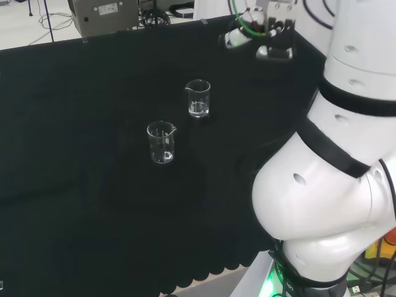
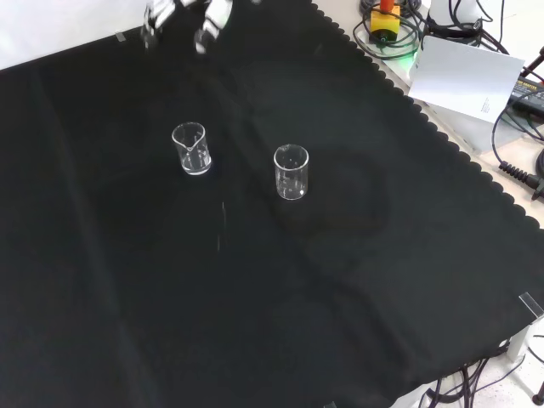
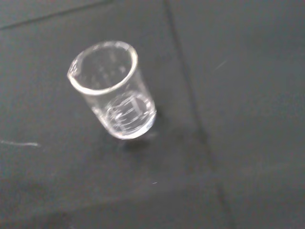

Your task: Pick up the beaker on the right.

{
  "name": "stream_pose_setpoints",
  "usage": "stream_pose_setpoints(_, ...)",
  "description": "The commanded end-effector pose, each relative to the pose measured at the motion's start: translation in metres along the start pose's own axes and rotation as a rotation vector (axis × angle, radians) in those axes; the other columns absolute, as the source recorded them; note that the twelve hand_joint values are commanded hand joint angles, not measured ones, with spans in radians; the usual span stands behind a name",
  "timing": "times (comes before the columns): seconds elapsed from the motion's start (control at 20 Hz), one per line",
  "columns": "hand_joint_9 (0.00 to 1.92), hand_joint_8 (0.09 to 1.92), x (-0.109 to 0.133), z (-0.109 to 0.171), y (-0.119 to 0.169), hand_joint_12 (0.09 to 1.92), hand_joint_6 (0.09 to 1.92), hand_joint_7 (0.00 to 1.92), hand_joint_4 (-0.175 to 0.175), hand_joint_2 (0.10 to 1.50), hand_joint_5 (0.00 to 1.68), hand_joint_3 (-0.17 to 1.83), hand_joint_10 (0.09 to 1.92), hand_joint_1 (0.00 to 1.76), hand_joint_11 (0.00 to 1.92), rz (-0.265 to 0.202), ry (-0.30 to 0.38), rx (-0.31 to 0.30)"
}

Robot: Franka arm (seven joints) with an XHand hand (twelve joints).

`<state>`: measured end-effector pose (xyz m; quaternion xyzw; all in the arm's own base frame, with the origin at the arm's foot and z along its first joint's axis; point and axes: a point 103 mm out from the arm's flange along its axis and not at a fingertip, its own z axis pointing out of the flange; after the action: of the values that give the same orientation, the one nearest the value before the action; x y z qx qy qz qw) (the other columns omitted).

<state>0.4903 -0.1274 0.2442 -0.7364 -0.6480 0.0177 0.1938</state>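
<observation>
Over the far edge of the black cloth, at the top of the front view, my hand hangs well apart from the glassware, holding nothing; whether its fingers are relaxed or curled I cannot tell. I count two clear beakers, both upright, one apparently empty and one with a little clear liquid at its bottom. My target is the one on the right in the head view, the spouted beaker, which stands left in the front view and sits alone under my wrist camera. The other beaker stands near it but apart. To do this well, I should descend toward the target from its free side, spread my fingers, and close around its wall mid-height without nudging its neighbour.
</observation>
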Motion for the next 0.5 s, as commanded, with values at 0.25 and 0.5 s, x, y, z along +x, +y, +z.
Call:
stream_pose_setpoints(0.25, 0.30, 0.64, 0.028, 0.067, 0.075, 1.42, 0.09, 0.07, -0.033, 0.99, 0.28, -0.13, 0.71, 0.63, 0.05, -0.163, 0.136, -0.012)
stream_pose_setpoints(0.5, 0.24, 0.62, 0.027, 0.078, 0.082, 1.42, 0.09, 0.05, -0.031, 0.92, 0.28, -0.17, 0.69, 0.78, 0.01, -0.280, 0.233, 0.010)
